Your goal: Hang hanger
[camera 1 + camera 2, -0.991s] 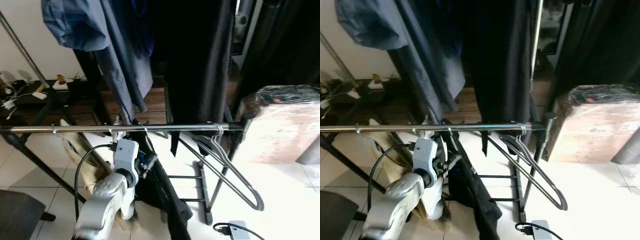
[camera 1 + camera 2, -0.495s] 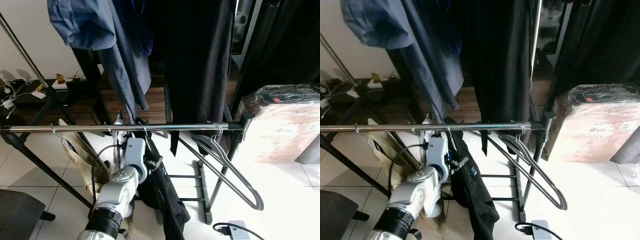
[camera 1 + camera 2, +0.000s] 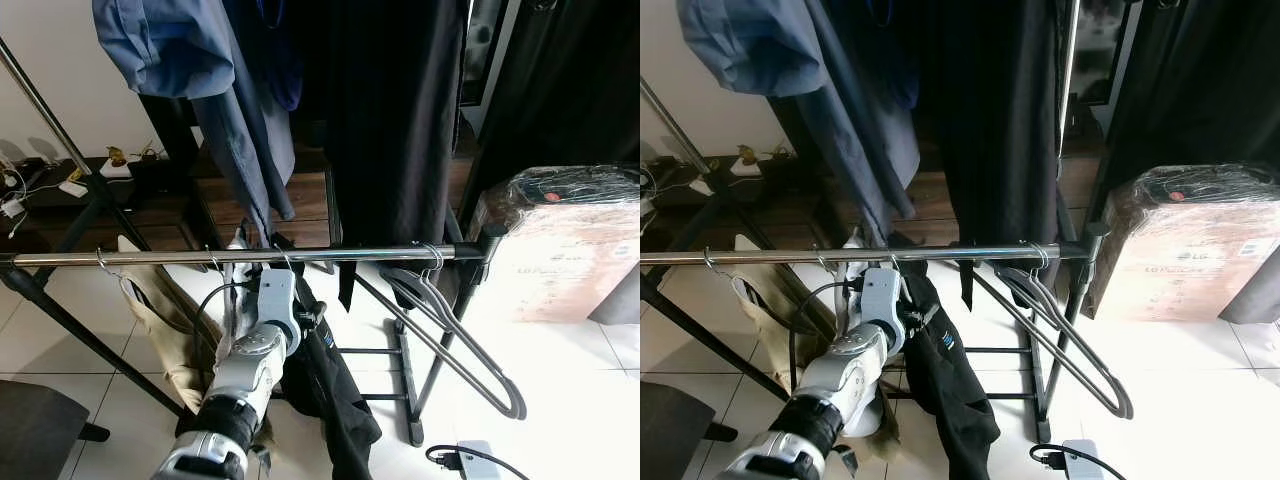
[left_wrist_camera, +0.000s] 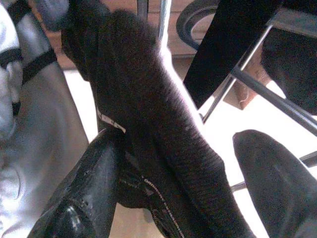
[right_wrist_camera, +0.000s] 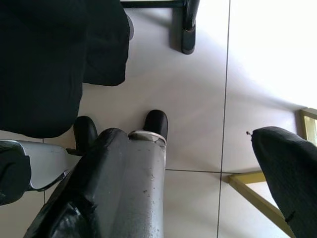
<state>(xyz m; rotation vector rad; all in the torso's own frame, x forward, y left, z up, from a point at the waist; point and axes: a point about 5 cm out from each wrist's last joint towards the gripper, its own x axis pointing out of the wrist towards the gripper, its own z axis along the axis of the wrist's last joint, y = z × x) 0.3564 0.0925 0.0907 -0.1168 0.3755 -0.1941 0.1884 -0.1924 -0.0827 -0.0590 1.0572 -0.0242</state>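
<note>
— Two pincers to account for; where are they?

— My left gripper (image 3: 300,318) is raised just under the chrome rail (image 3: 330,255), beside the black garment (image 3: 335,385) that hangs from it. Seen along the wrist, its fingers (image 4: 81,198) stand spread with that dark cloth running between them; I judge they are not clamped on it. My right gripper (image 5: 168,198) hangs idle, fingers apart, pointing at the tiled floor (image 5: 198,89).

— And the hanger?

— The black garment's hanger hook (image 3: 291,262) sits over the rail, just above my left gripper. That is why I judge the hanging as good as done: the rail carries the weight, so my fingers need not.

— Anything else on the rail?

— Empty grey hangers (image 3: 455,340) slant down from its far end by the wrapped box (image 3: 560,250), and a beige garment (image 3: 165,330) hangs on my other side.
</note>
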